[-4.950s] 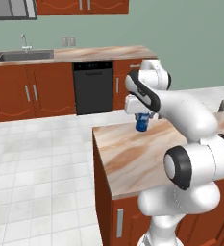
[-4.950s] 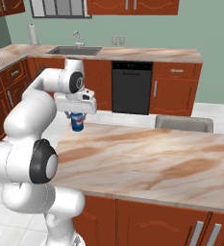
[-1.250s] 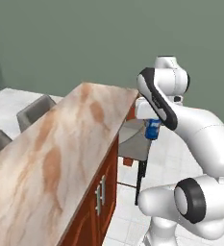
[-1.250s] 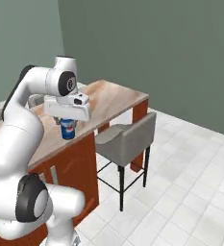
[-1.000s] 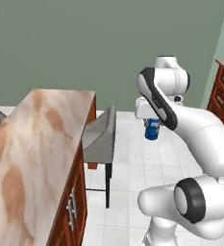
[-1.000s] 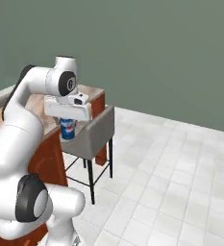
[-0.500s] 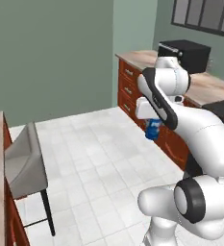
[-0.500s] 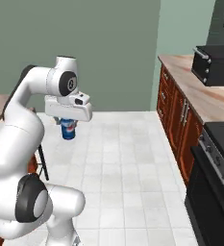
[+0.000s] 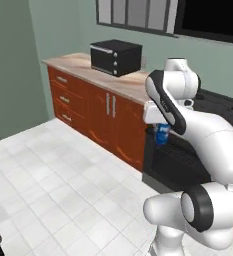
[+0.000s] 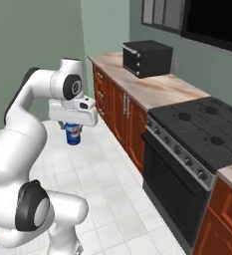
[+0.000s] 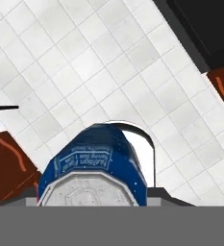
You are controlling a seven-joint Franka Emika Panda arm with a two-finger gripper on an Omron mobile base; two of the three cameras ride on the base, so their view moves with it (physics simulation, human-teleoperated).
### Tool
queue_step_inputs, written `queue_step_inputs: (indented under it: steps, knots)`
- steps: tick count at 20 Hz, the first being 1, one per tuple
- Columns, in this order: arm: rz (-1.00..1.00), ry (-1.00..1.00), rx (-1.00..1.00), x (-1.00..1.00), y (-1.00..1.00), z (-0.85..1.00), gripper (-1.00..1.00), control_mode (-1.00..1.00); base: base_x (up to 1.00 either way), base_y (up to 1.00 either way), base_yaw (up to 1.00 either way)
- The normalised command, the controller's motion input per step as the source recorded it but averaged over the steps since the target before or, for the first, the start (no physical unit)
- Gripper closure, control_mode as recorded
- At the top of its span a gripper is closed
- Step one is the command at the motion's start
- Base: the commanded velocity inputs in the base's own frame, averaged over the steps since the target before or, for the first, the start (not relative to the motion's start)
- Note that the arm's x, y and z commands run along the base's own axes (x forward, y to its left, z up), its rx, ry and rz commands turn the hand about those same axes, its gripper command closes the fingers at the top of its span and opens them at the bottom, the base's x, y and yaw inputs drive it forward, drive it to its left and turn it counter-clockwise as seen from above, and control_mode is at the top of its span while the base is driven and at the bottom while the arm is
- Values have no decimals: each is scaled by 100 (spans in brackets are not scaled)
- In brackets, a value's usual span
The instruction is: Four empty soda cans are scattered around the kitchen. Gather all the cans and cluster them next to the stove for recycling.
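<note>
Claw (image 10: 73,130) closed on a blue can (image 10: 73,134), which hangs upright beneath the hand, above the tiled floor (image 10: 102,164) and well short of the stove (image 10: 202,132). In the left base view the same can (image 9: 162,133) appears just in front of the stove's near edge (image 9: 188,155); in the hand view its silver top and blue wall (image 11: 96,163) sit low in the picture, with floor tiles beyond.

Risks, as judged from this position: the can is carried clear of any support, so a slip in the grip would drop it to the floor, where it could roll away from the stove. A swing toward the surface (image 10: 157,89) left of the stove could knock the can's base against the edge or the stove's knobs (image 10: 179,154) if the hand travels too low. Setting it on a grate rather than beside the stove would leave it unsteady.

Containers: the can is the only one visible; its top looks sealed, so its contents cannot be told. The toaster oven (image 10: 146,59), farther along the surface from the stove, is shut.
</note>
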Motion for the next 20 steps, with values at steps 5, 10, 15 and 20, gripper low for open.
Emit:
queue_step_inputs:
  steps: [5, 10, 15, 20]
  knots:
    - [0, 0, 0, 0, 0, 0, 100, 100, 46, 0, -45]
    - [0, 0, 0, 0, 0, 0, 100, 100, 39, 0, -46]
    - [0, 0, 0, 0, 0, 0, 100, 100, 45, 0, -46]
    - [0, 0, 0, 0, 0, 0, 100, 100, 58, 0, -42]
